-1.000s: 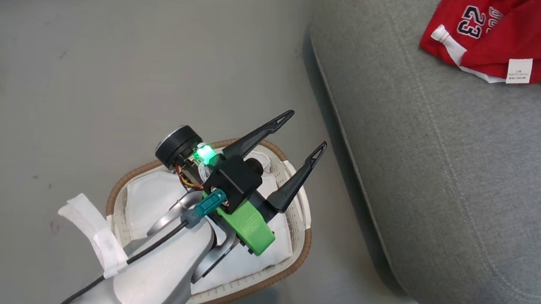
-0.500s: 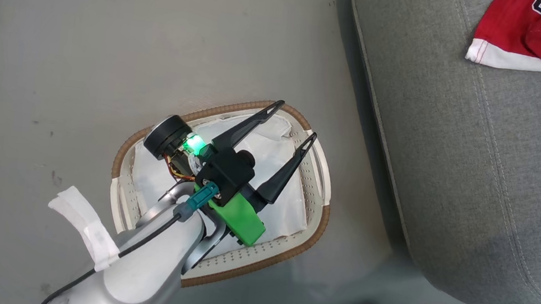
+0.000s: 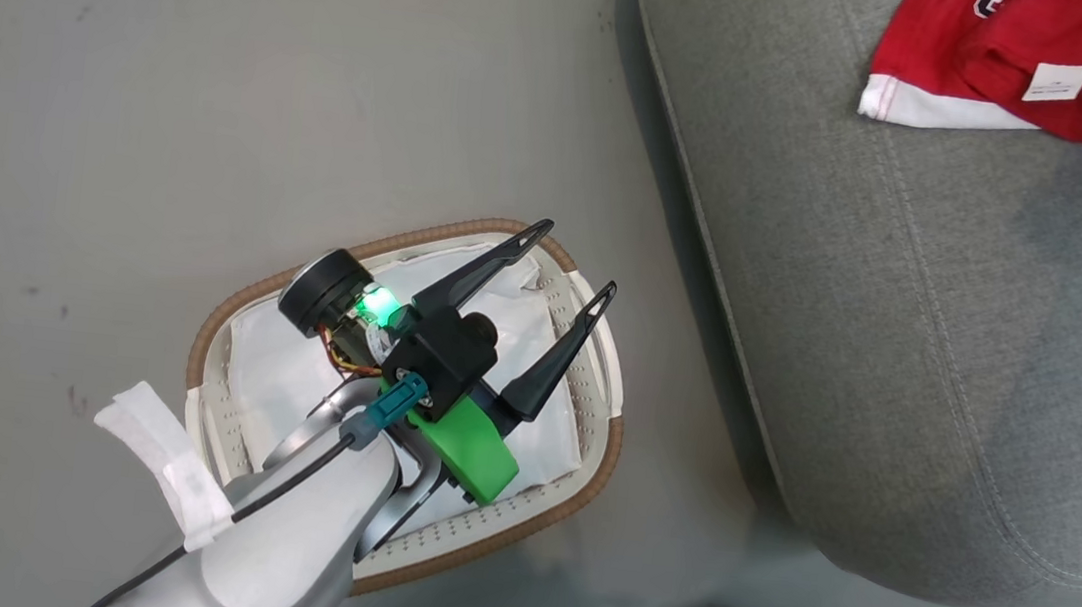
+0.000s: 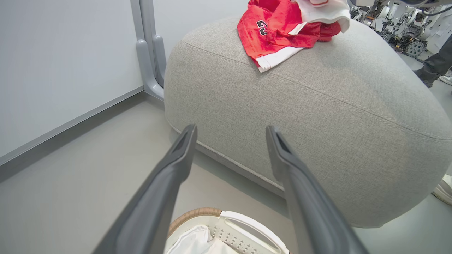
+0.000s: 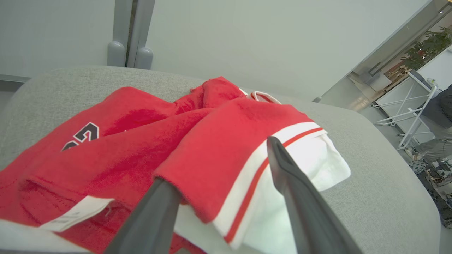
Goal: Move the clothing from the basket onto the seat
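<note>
in the head view, your left gripper (image 3: 576, 258) is hovering over the laundry basket (image 3: 193, 358), its two dark fingers spreading wide and gripping nothing. the basket is sitting on the floor (image 3: 172, 84) just beside the grey sofa (image 3: 900, 331). inside it you are seeing the white liner (image 3: 283, 367) and no red cloth, though the arm is covering part of the bottom. the red sports garments (image 3: 971, 37) are lying in a heap on the sofa's top, well apart from the basket.

in the left wrist view, the same fingers (image 4: 169, 176) are standing wide apart with bare air between them, pointing toward the sofa's side. the red heap is resting up on the cushion beyond.

in the right wrist view, your right gripper (image 5: 217, 160) is sitting low at the heap, fingers wide open. a red fold with a white band is lying between them and draping over one fingertip, but they are not pinching it.

judging from this, the moving is looking as good as done. what is remaining is drawing the right gripper clear without dragging that fold, and checking the hidden part of the basket.
</note>
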Robot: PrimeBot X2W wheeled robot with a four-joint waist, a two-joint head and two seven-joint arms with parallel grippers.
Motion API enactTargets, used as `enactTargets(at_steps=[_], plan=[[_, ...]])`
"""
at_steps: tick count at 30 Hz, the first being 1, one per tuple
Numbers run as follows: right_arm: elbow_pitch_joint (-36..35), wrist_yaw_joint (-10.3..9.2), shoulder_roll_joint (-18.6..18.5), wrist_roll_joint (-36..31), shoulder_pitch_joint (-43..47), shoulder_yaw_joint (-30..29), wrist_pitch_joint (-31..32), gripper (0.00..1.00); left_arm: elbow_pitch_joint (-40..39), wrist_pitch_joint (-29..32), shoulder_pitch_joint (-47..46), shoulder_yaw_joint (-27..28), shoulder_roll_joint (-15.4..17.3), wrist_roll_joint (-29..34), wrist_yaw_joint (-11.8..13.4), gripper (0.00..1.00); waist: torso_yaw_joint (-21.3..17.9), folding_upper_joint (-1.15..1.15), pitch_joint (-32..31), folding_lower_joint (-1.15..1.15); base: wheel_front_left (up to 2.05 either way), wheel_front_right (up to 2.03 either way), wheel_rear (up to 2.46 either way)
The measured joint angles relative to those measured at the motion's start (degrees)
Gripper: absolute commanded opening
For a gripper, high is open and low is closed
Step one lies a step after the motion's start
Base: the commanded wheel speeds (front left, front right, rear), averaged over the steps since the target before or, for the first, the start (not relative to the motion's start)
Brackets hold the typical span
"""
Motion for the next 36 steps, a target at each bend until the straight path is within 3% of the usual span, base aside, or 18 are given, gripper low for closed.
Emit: enactTargets(at_steps=[10, 19, 26, 36], plan=[[-11.6, 0.00, 3.5, 1.4, 11.3, 6.1, 0.0, 1.00, -0.5, 0.0, 1.3, 1.3, 0.0, -1.0, 0.1, 1.00, -2.5, 0.00, -2.9, 0.00, 0.00, 0.00, 0.00], [-16.0, 0.00, 4.4, 3.5, 15.2, 9.0, 0.0, 1.00, -0.7, 0.0, 3.1, 4.5, -1.5, -2.1, 0.3, 1.00, -2.7, 0.00, -6.9, 0.00, 0.00, 0.00, 0.00], [-17.4, 0.00, 5.0, 4.9, 15.4, 8.2, 0.0, 1.00, -0.6, 0.0, 5.5, 8.9, -3.7, -2.8, 0.9, 1.00, -0.4, 0.00, -10.8, 0.00, 0.00, 0.00, 0.00], [-20.8, -0.01, 10.7, 5.4, 19.6, 4.9, 0.0, 1.00, -0.7, 0.0, 12.5, 18.7, -5.4, -2.9, 2.1, 1.00, 5.8, 0.00, -16.8, 0.00, 0.00, 0.00, 0.00]])
